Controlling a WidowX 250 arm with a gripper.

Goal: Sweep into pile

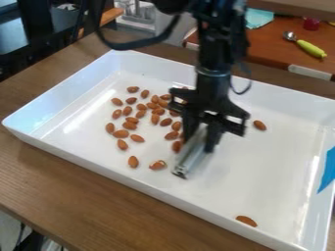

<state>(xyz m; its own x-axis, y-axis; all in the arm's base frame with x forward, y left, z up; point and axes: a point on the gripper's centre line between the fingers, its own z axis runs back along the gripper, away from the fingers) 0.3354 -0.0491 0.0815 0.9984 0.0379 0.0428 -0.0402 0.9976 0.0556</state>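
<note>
1. The black gripper hangs down over the middle of the white tray, with the arm coming in from the top edge of the view.
2. Its two fingers are clamped on a silver-grey bar, one on either side of it. The bar is tilted, its lower end pointing toward the front wall of the tray; that end looks to be on the tray floor, though blur there makes contact hard to confirm.
3. Most of the almonds lie in a loose, scattered group on the tray floor, to the left of the gripper in the view. Some are close together or touching, others apart.
4. At the right side of this group, a few almonds lie just beside the bar and the gripper.
5. One almond lies by itself to the right of the gripper, and another is near the front wall, well apart from the group.
6. The tray sits on a brown wooden table. A blue patch shows at its right wall.
7. Behind, a spoon with a yellow-green handle and a pale teal cloth lie on a reddish-brown surface.
</note>
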